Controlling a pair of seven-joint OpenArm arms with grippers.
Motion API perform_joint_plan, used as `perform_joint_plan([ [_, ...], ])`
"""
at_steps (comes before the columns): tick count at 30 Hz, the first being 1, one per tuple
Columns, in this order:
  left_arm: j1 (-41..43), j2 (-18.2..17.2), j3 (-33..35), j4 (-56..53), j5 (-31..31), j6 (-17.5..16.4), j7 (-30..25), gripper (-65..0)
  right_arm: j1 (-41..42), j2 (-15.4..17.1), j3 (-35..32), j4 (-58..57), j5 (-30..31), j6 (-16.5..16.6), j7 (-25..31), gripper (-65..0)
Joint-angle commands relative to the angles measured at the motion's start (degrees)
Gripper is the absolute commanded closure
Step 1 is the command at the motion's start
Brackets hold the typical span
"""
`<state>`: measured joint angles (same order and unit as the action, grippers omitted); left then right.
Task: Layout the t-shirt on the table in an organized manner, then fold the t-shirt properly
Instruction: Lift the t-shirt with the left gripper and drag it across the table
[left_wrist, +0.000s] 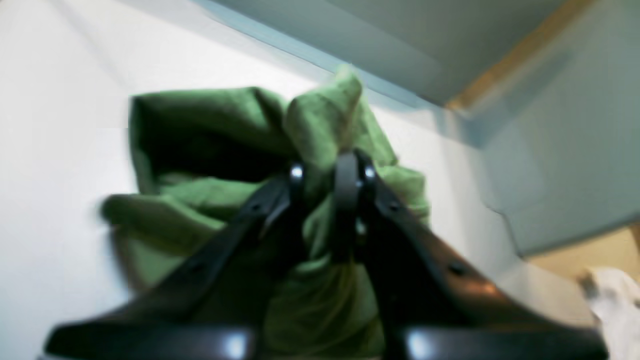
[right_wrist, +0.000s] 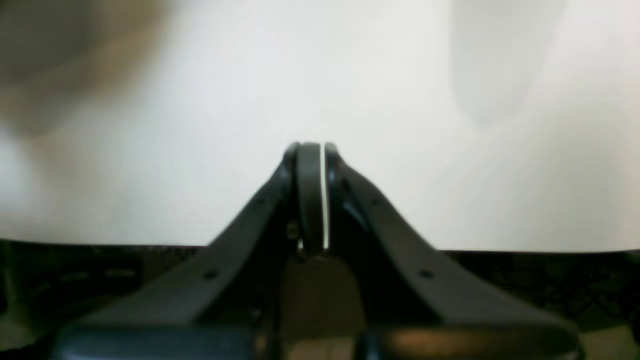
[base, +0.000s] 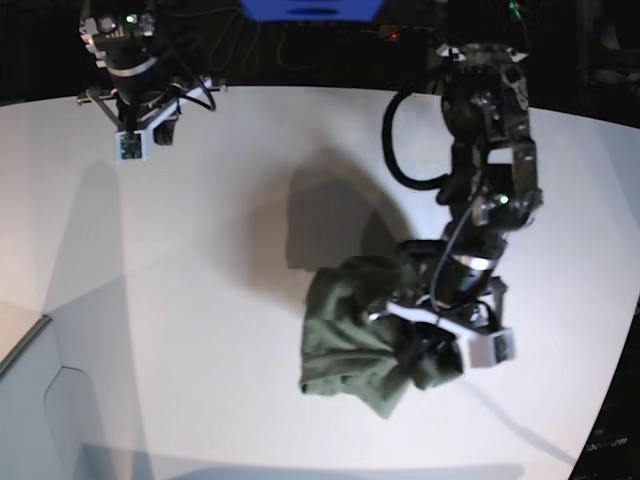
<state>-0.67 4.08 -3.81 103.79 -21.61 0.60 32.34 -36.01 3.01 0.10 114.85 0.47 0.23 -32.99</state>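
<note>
Now the left end effector (left_wrist: 325, 172) clamps the bunched t-shirt (base: 350, 340); the right end effector (right_wrist: 311, 150) is closed, well apart.

No text, label, brand, number or sign can be read in any view. The wrist views are blurred. In the base view, small green and red indicator lights are seen on the arms and at the far edge, but no lettering is made out on them.

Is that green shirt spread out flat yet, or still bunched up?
Bunched up: the t-shirt hangs crumpled above the table, pinched by the left gripper.
</note>
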Motion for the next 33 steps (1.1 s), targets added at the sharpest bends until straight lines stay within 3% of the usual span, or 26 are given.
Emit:
perform_joint_plan([
  [1, -1.2, 0.3, 2.3, -1.1, -0.6, -0.4, -1.3, -0.6, -0.3, 0.2, 0.1, 1.1, 0.0, 0.1, 1.0, 0.0],
  [3, -1.8, -0.1, 6.6, -5.7, -0.7, -0.4, -1.3, -2.9, -0.4, 0.2, 0.1, 1.1, 0.0, 0.1, 1.0, 0.0],
  [6, -1.6, -0.1, 10.5, -10.2, -0.7, -0.4, -1.9, -13.5, -0.8, 0.2, 0.1, 1.1, 0.0, 0.1, 1.0, 0.0],
  [16, -1.2, -0.1, 14.4, -13.0, -1.2, -0.7, -2.0, -35.8, -0.7, 0.1, 0.1, 1.1, 0.0, 0.1, 1.0, 0.0],
  [24, -4.1, -1.3, 1.3, -15.6, -0.8, -0.4, -2.0, -35.9, -0.7, 0.2, 0.0, 1.1, 0.0, 0.1, 1.0, 0.0],
  [28, -9.4, -1.5, -4.1, -26.2, -0.9, -0.6, -2.0, -35.9, -0.7, 0.2, 0.0, 1.1, 0.0, 0.1, 1.0, 0.0],
  [33, -15.3, -1.6, -4.6, -38.7, -0.8, -0.6, -3.5, -35.9, -0.4, 0.2, 0.0, 1.1, 0.0, 0.1, 1.0, 0.0],
])
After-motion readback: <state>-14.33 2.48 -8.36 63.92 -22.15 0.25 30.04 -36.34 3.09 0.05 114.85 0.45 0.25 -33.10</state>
